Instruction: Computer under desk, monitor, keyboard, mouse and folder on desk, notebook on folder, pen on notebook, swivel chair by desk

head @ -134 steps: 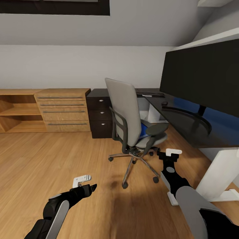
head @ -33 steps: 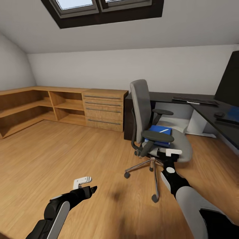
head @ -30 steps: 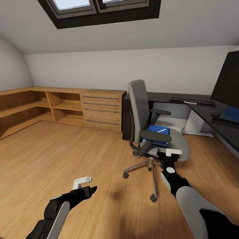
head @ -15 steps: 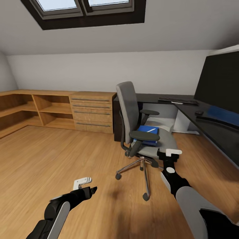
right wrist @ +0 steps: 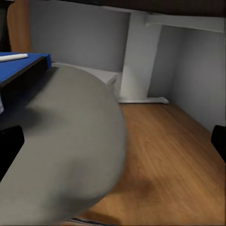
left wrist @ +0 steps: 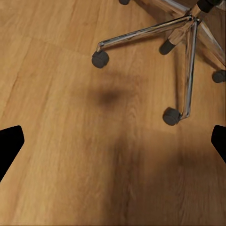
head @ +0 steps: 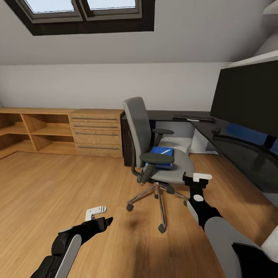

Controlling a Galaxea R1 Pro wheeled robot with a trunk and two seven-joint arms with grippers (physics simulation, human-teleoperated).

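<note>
Blue folder (head: 161,157): lies flat on the seat of the swivel chair (head: 148,141), toward the seat's back edge; its bright blue cover and a dark side edge also show beside the grey seat in the right wrist view. By the task it belongs on the desk, so it seems the likely next thing to fetch.
Pen (head: 165,151): a slim white stick resting on top of the folder. Whether the notebook lies between them I cannot tell.
Swivel chair: grey seat and back, black armrests, chrome star base on casters; it stands on the wood floor (head: 58,185), apart from the desk's near edge, not yet drawn up beside it.
Desk (head: 235,150): glossy black top. The monitor (head: 247,98) stands on it, the keyboard (head: 193,117) lies toward the far corner, and the mouse (head: 216,130) sits apart from the keyboard, nearer the monitor.
Right gripper (head: 196,178): held low, just at the seat's front edge, jaws spread wide and holding nothing; it looks poised to reach over the seat.
Left gripper (head: 95,211): hangs over bare floor near the chair's casters, also wide apart and empty, seemingly parked out of the way.
</note>
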